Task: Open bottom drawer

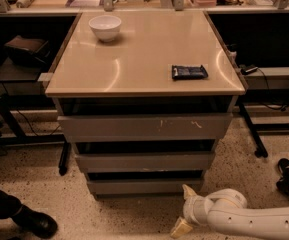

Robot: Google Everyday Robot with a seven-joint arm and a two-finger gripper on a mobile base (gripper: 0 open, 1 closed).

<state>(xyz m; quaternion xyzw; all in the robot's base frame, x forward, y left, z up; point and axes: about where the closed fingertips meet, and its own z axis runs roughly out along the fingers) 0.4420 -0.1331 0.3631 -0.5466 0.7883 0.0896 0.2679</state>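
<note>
Grey and handleless, the bottom drawer (144, 186) sits closed just up and left of my end effector (184, 210), which hangs low over the speckled floor (109, 219), fingers spread wide, holding nothing; a white bowl (105, 27) and dark packet (189, 72) lie well beyond it on the desk (144, 49)

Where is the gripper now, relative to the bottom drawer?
The gripper is at the lower right of the camera view, near the floor, just in front of the right end of the bottom drawer.
</note>
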